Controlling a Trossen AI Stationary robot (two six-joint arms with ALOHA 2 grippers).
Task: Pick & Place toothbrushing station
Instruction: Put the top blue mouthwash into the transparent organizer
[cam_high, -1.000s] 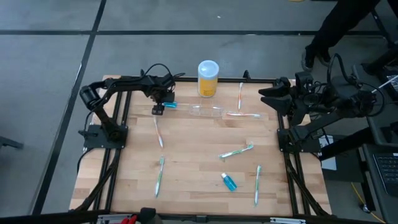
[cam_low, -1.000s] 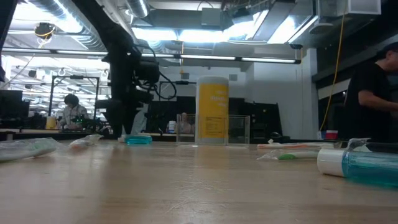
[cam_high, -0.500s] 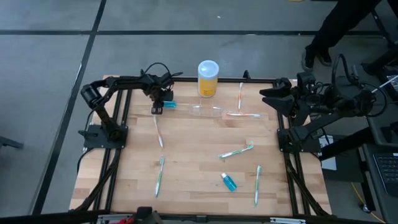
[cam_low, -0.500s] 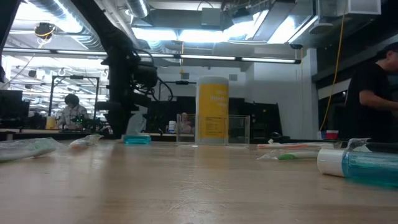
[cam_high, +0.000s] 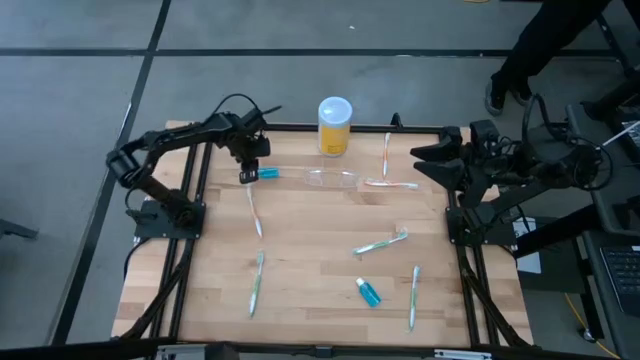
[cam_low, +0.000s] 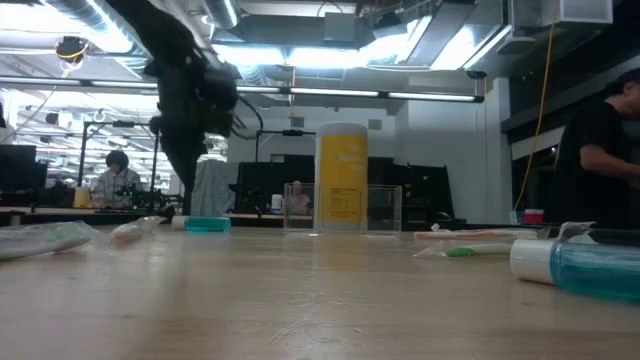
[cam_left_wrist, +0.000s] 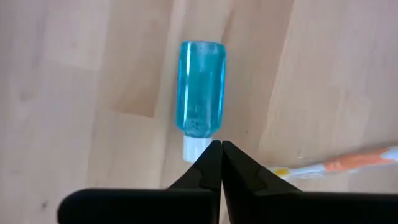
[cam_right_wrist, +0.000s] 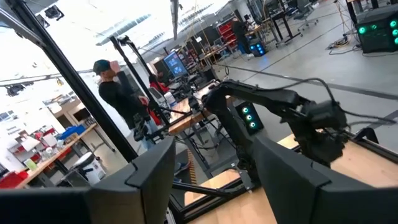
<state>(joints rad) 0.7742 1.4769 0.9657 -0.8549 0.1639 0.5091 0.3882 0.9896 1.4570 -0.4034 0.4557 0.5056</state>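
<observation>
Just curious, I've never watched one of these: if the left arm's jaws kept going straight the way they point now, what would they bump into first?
Most likely the small blue bottle lying on the table. The left gripper, jaws shut, points right at its white cap, though the remaining gap is unclear.

Clear plastic toothbrushing station (cam_high: 331, 178), standing upright on the wood, empty, near the table's far edge

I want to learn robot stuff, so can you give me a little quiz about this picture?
1. True or false: the left pincer holds the blue bottle beside it.
2. The yellow container is: A upright, B lying down, C in a pincer.
3. How many blue bottles lie on the table?
Key: 1 false, it is shut on nothing. 2 A. 3 two; the second bottle lies near the front edge.
</observation>
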